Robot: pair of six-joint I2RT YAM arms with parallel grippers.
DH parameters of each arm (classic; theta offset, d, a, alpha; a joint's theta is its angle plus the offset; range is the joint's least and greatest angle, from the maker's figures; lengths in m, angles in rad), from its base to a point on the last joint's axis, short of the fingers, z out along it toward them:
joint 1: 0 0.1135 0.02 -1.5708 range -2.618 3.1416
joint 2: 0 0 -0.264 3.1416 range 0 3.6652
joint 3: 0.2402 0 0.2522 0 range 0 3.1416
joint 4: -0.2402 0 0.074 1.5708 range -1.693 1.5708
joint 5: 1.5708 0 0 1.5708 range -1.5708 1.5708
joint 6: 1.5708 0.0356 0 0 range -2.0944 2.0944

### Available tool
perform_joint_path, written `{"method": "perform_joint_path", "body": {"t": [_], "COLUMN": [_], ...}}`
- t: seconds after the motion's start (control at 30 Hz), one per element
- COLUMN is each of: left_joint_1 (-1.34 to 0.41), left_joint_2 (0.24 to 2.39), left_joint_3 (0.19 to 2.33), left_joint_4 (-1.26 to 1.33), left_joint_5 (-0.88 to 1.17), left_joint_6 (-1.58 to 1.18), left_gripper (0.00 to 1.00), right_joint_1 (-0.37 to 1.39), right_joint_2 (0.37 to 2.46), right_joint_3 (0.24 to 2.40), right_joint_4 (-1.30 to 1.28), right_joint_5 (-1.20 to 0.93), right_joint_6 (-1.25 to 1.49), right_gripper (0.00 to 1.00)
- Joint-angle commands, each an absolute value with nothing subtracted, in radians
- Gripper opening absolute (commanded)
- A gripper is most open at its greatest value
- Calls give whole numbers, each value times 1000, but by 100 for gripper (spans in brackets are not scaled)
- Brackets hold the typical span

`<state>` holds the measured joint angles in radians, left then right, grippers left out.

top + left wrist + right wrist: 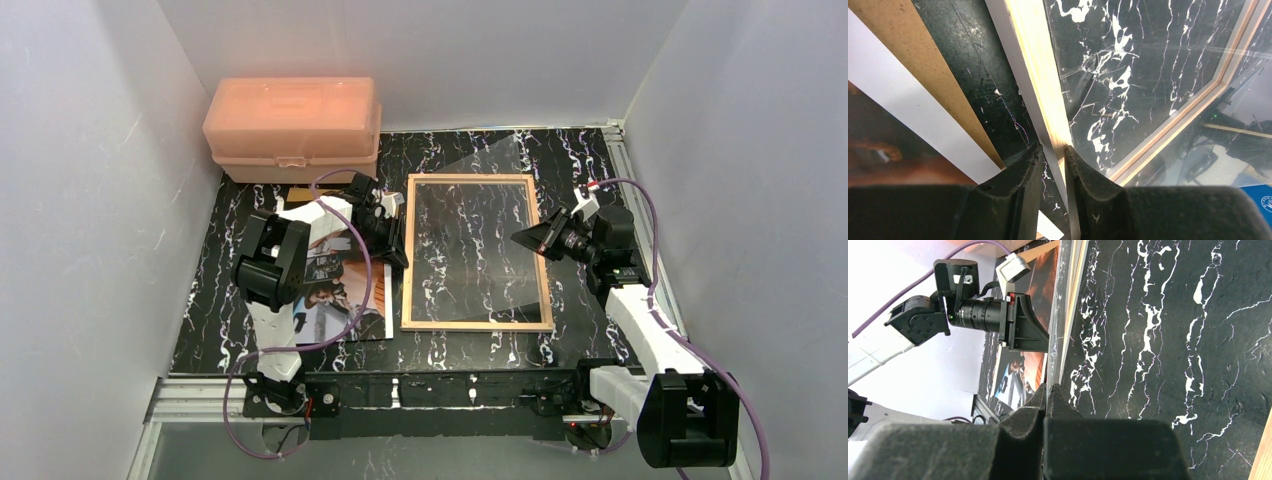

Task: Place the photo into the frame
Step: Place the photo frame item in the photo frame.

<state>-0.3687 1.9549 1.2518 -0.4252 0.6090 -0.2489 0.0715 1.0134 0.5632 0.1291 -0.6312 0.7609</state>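
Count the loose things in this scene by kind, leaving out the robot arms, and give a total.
pink plastic box: 1
frame: 1
clear pane: 1
photo: 1
brown backing board: 1
Total: 5

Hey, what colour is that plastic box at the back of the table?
Pale peach-pink plastic box; clearest in the top external view.

No text, number or brand name can be read in any view. A blue patch (1263, 200) at the bottom right corner of the left wrist view carries part of a white round mark, cut off and illegible.
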Motion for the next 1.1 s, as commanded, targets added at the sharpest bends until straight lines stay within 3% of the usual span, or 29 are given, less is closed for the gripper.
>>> {"method": "perform_joint_path", "body": {"t": [0.0, 0.53, 1.07], "left_joint_1": [-373, -373, -373], "left_joint_2": [1947, 1912, 1904], "left_joint_3": [1267, 1249, 1247], "left_joint_4": [-443, -445, -455], "left_joint_5": [615, 627, 629], "left_joint_6": [-247, -241, -231], "left_gripper": [20, 15, 8], "right_joint_1": [97, 168, 173], "right_joint_2": [989, 1020, 1012], "right_joint_3": [630, 658, 610], "right_joint_4": [153, 45, 141], "right_joint_5": [-618, -504, -533], "right_joint_6": [764, 683, 760], "right_gripper": [1, 1, 1]}}
